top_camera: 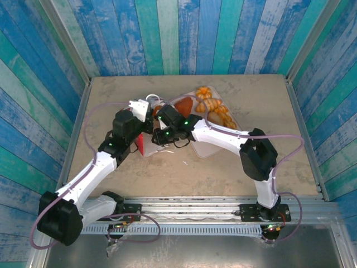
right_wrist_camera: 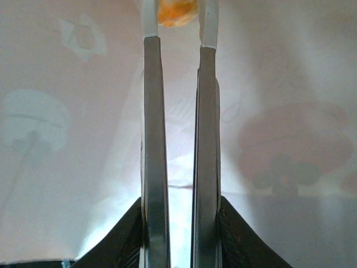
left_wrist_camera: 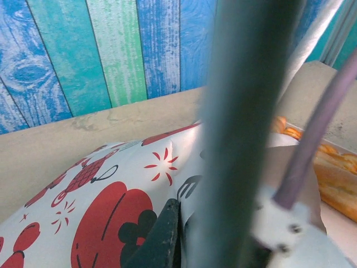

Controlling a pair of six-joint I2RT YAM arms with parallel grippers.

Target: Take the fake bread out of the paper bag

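Note:
The paper bag (top_camera: 143, 145), white with a red lower band, is held up at mid-table; its red-printed side (left_wrist_camera: 111, 212) fills the lower left wrist view. My left gripper (top_camera: 144, 118) (left_wrist_camera: 189, 223) is shut on the bag's paper edge. My right gripper (top_camera: 162, 124) reaches into the bag from the right. Inside the bag, its tips (right_wrist_camera: 178, 22) are closed on a small orange piece of fake bread (right_wrist_camera: 177, 10). More fake bread lies outside: a reddish-brown triangle (top_camera: 186, 104) and orange pastries (top_camera: 215, 106).
A pale-pink tray (top_camera: 215, 146) lies right of the bag under the right arm, with pastries at its far end. An orange pastry (left_wrist_camera: 334, 184) shows at the right of the left wrist view. Blue-green plank walls (top_camera: 178, 33) enclose the table.

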